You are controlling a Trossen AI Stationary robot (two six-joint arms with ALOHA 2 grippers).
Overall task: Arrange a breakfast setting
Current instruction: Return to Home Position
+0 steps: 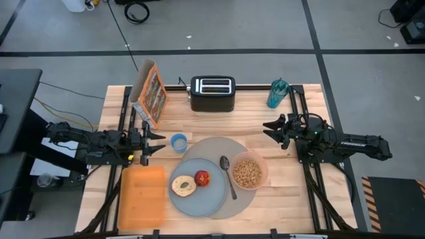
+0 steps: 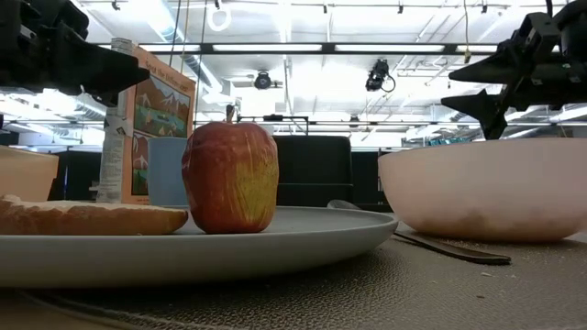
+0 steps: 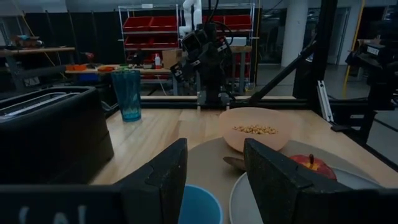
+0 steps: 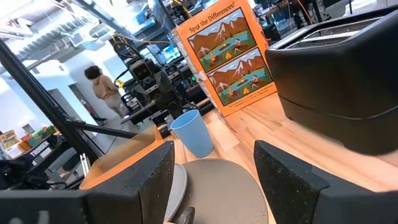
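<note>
Breakfast setting on the mat (image 1: 207, 147). My left gripper (image 1: 161, 143) hangs beside the mat's left edge and my right gripper (image 1: 267, 129) beside its right edge, each with fingers spread and empty. On the mat's left part lies the plate (image 1: 199, 203) with bagel (image 1: 182, 186) and apple (image 1: 202, 178). The spoon (image 1: 228, 174) lies mid-mat and the bowl (image 1: 263, 163) on the right part.
</note>
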